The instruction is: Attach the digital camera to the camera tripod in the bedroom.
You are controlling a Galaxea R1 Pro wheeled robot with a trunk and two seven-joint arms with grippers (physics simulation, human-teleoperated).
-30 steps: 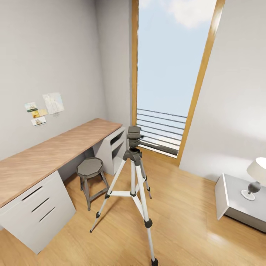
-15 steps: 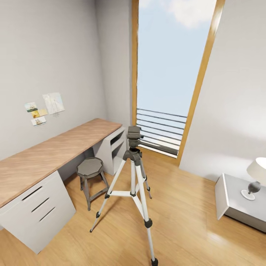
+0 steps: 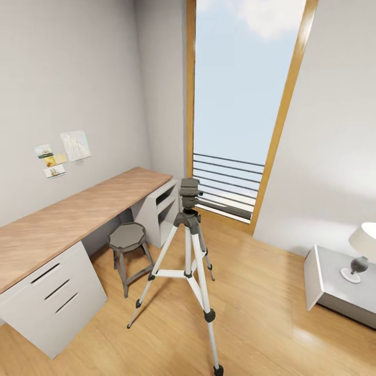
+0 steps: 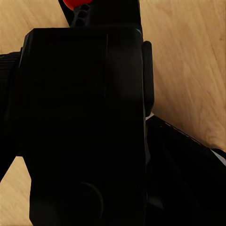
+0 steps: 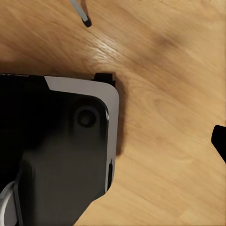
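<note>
The camera tripod (image 3: 189, 235) stands on the light wood floor in the middle of the head view, silver-white legs spread, with its dark grey head (image 3: 189, 189) bare and the black pan handle (image 3: 230, 210) pointing right. In the left wrist view the black digital camera (image 4: 80, 94), with a red dot (image 4: 75, 4) at its edge, sits close between the dark fingers (image 4: 188, 165) of my left gripper (image 4: 84, 141), which is shut on it. My right gripper (image 5: 113, 146) hangs open over the floor, one fingertip (image 5: 219, 141) at the frame's edge; a tripod foot (image 5: 84, 18) lies beyond it.
A wood-topped white desk (image 3: 78, 209) runs along the left wall, with a grey octagonal stool (image 3: 127, 237) beside the tripod. The tall wood-framed window (image 3: 235, 104) is behind. A low grey nightstand (image 3: 324, 282) with a lamp (image 3: 360, 250) stands at right. My dark base (image 5: 56, 155) is below the right wrist.
</note>
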